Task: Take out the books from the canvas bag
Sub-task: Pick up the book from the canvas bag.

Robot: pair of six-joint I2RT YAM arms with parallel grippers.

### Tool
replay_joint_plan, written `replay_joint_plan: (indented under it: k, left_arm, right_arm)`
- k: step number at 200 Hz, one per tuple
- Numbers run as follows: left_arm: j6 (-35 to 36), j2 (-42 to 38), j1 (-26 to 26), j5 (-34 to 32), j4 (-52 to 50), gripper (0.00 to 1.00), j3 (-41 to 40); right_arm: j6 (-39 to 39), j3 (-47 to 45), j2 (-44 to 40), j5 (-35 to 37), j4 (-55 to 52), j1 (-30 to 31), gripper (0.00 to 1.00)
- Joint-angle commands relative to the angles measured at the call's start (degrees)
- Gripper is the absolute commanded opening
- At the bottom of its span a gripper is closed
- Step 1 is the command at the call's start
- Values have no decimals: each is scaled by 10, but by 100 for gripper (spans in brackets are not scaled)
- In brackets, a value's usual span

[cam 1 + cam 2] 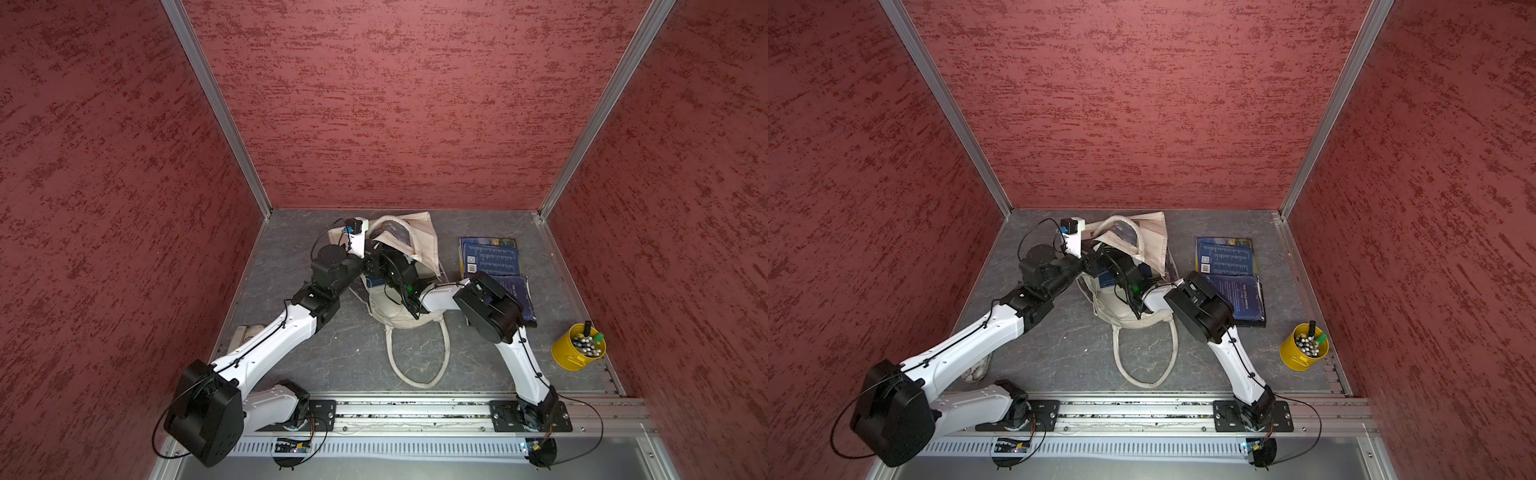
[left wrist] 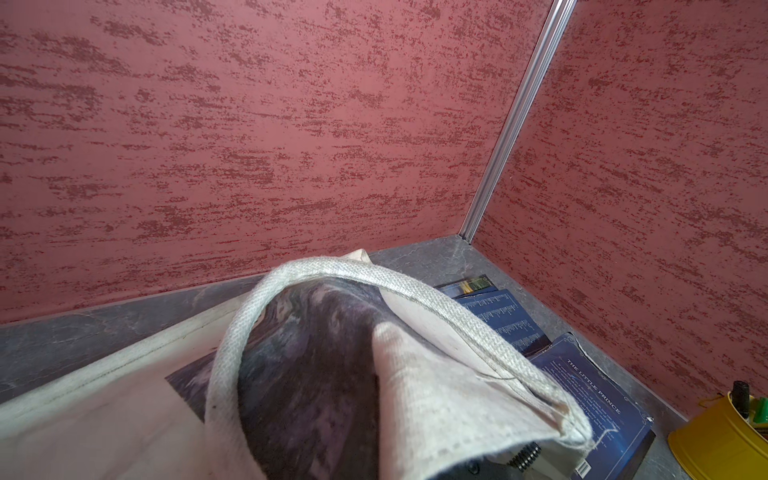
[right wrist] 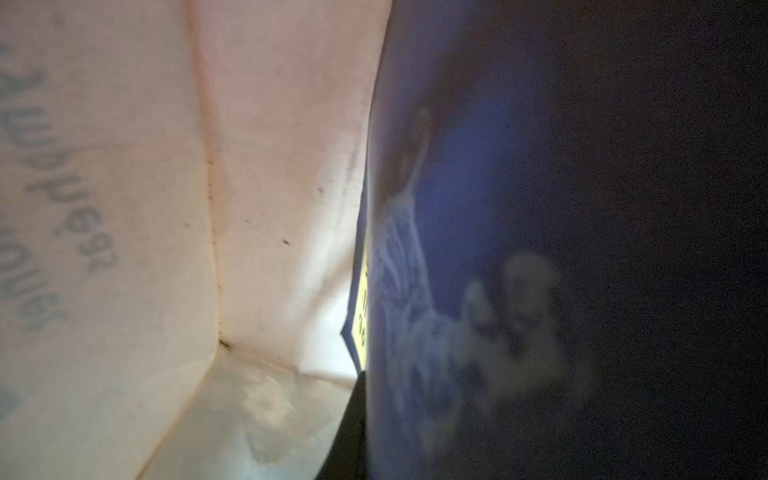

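The cream canvas bag (image 1: 419,245) (image 1: 1152,245) lies at mid-table, its long handle loop (image 1: 419,361) trailing toward the front. My left gripper (image 1: 370,253) is shut on the bag's rim and holds the mouth up; in the left wrist view the canvas (image 2: 436,395) covers its jaws. My right gripper (image 1: 1117,266) reaches into the mouth. In the right wrist view a navy book (image 3: 478,208) with a yellow label stands against a dark finger (image 3: 351,419), gripped inside the bag. Two navy books (image 1: 490,257) (image 1: 517,295) lie on the table to the bag's right.
A yellow bucket (image 1: 578,347) (image 2: 723,440) full of pens stands at the front right, close to the right wall. A pale object (image 1: 978,370) lies under the left arm. Red walls close three sides, and a metal rail (image 1: 415,409) runs along the front.
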Motion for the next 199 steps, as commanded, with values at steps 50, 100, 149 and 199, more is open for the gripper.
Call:
replay_joint_plan:
  k: [50,100,149,199]
  left_arm:
    - [4,-7,-5,-57,29,0,7]
    - [4,0,-8,-85,14,0,16]
    - [3,1,-8,-95,8,0,18]
    - [5,4,-8,-94,4,0,20]
  right_arm:
    - [-119,-180,-234,-10,10,14,0]
    - [-236,-244,-357,-124,-59,22,0]
    - [-274,-314,-565,-99,-98,52,0]
    - [-349,-331,-727,2,-248,53,0]
